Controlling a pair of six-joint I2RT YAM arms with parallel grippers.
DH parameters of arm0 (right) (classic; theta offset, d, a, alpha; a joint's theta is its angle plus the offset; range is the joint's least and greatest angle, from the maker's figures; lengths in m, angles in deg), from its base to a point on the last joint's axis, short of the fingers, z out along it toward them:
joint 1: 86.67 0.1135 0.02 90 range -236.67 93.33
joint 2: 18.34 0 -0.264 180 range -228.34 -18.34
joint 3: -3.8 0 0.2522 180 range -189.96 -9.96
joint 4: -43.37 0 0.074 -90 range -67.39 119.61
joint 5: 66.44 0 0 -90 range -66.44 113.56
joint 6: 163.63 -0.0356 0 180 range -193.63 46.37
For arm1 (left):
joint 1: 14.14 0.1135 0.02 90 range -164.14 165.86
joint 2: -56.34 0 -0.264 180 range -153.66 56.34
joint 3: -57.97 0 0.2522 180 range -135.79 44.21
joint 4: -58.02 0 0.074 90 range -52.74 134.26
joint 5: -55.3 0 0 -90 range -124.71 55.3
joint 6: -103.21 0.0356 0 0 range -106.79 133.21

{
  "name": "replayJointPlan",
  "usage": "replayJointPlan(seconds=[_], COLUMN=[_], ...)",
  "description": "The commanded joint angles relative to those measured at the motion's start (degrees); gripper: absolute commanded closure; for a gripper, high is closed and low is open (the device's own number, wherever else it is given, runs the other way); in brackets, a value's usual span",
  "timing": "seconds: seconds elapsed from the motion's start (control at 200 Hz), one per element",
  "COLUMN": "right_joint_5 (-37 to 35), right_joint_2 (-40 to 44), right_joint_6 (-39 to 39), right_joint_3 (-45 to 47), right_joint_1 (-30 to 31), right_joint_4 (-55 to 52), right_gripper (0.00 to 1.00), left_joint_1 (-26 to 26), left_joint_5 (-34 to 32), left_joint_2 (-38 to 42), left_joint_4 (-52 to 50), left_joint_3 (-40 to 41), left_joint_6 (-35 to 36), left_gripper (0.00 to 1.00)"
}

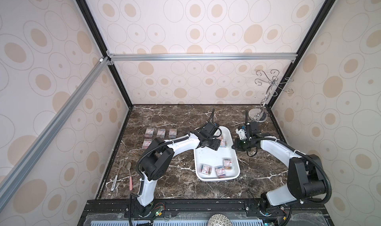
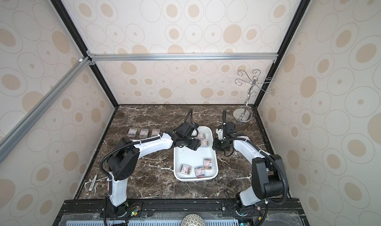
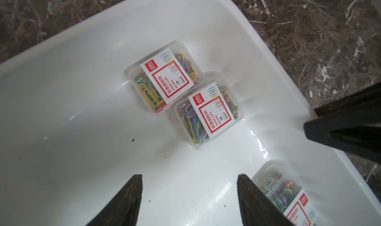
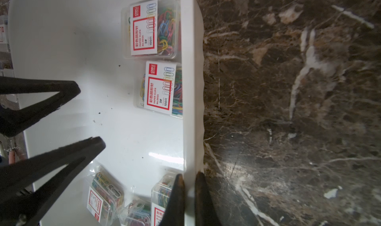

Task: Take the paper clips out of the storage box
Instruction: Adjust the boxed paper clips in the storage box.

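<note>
At least five boxes of paper clips [image 1: 158, 133] on the open worktop [image 1: 175, 115], left. Left end effector [image 3: 189, 176] half open and empty over bare storage box [image 1: 216, 179] floor. Inside: two boxes along the right wall, three at the near end. Right end effector [image 4: 189, 176] pinches the right rim.

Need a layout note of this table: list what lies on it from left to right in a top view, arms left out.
fork → spoon → at least five paper clip boxes set out on the table → white tray → hook stand
</note>
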Motion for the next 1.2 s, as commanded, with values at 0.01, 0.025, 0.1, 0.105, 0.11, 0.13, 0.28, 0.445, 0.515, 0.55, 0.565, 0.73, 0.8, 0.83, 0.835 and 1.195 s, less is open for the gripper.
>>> replayJointPlan(seconds=[0.01, 0.025, 0.1, 0.105, 0.11, 0.13, 0.28, 0.445, 0.515, 0.55, 0.565, 0.73, 0.8, 0.83, 0.835, 1.195], right_joint_5=[0.3, 0.3, 0.2, 0.2, 0.2, 0.2, 0.2, 0.3, 0.3, 0.3, 0.2, 0.2, 0.1, 0.1, 0.0, -0.4], right_joint_2=[-0.5, -0.5, -0.4, -0.4, -0.4, -0.4, -0.4, -0.5, -0.5, -0.5, -0.5, -0.4, -0.2, -0.2, -0.2, 0.4], right_joint_6=[0.9, 1.0, 1.0, 1.0, 1.0, 1.0, 1.1, 1.2, 1.2, 1.2, 1.1, 1.1, 1.3, 1.3, 1.2, 1.1], right_joint_3=[0.7, 0.7, 0.6, 0.6, 0.7, 0.6, 0.9, 1.2, 1.2, 1.3, 1.3, 1.3, 1.3, 1.4, 1.4, 1.4], right_joint_1=[0.2, 0.2, 0.2, 0.2, 0.2, 0.2, 0.3, 0.2, 0.2, 0.2, 0.2, 0.2, 0.2, 0.2, 0.2, 0.2], right_joint_4=[1.1, 1.1, 1.0, 0.9, 0.9, 0.9, 1.1, 1.3, 1.4, 1.3, 1.4, 1.2, 1.1, 1.1, 1.1, 0.8], right_gripper=[0.92, 0.92, 0.92, 0.92, 0.92, 0.92, 0.92, 0.93, 0.92, 0.93, 0.93, 0.93, 0.93, 0.93, 0.93, 0.93], left_joint_1=[-0.9, -0.9, -1.4, -1.4, -1.4, -1.5, -1.9, -2.0, -2.0, -2.0, -2.1, -2.4, -2.5, -2.6, -2.6, -4.4], left_joint_5=[1.7, 1.7, 1.8, 1.8, 1.8, 1.8, 2.2, 3.1, 3.7, 3.9, 4.0, 4.8, 5.1, 5.3, 5.3, 7.2], left_joint_2=[-2.6, -3.0, -4.6, -4.7, -4.8, -5.3, -7.4, -8.9, -9.2, -9.3, -9.3, -9.6, -9.7, -9.7, -9.7, -9.0], left_joint_4=[0.2, 0.1, -0.2, -0.2, -0.3, -0.4, -0.4, 0.2, 0.5, 0.8, 0.8, 1.3, 1.5, 1.6, 1.6, 2.2], left_joint_3=[-3.8, -4.1, -5.6, -5.8, -5.9, -6.3, -8.1, -9.1, -9.3, -9.2, -9.3, -9.6, -9.5, -9.6, -9.6, -9.2], left_joint_6=[0.0, 0.0, 0.0, 0.0, 0.0, 0.0, 0.1, 0.7, 0.7, 0.6, 0.6, 0.9, 0.9, 0.9, 1.0, 1.5], left_gripper=[0.28, 0.28, 0.28, 0.28, 0.28, 0.28, 0.28, 0.29, 0.29, 0.29, 0.29, 0.29, 0.29, 0.29, 0.29, 0.29])
